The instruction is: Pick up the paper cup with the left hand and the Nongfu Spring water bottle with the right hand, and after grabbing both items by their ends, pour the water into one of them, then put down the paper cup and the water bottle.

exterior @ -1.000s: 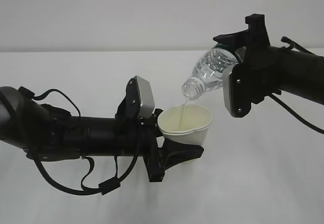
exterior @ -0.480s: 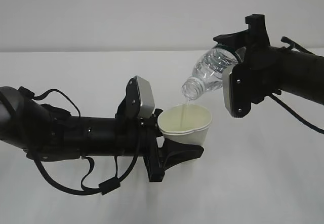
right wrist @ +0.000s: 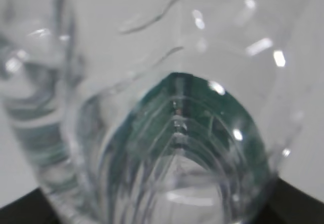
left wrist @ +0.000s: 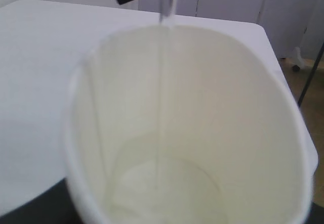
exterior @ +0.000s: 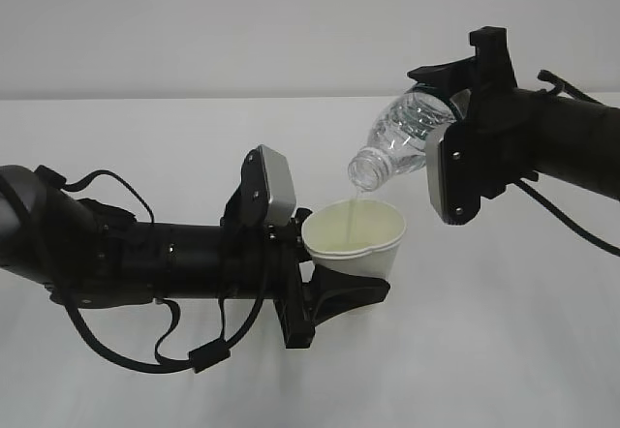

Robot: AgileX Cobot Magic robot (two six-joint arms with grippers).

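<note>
From the side, the black left gripper [exterior: 334, 278] clamps the small white paper cup [exterior: 355, 238] above the white table [exterior: 504, 351]. The black right gripper [exterior: 441, 108] grips the clear ribbed plastic bottle [exterior: 402, 137], tilted neck-down over the cup.

Left wrist: a thin water stream [left wrist: 161, 107] falls into the cup's cream interior.

Right wrist: the bottle's base fills the frame.

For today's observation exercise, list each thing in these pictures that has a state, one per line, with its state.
Paper cup: upright, held off the table, partly filled.
Water bottle: uncapped, tilted mouth-down above the cup.
Water: falling in a thin stream into the cup.
Left hand: closed around the cup's base.
Right hand: gripping the bottle's bottom end.
</note>
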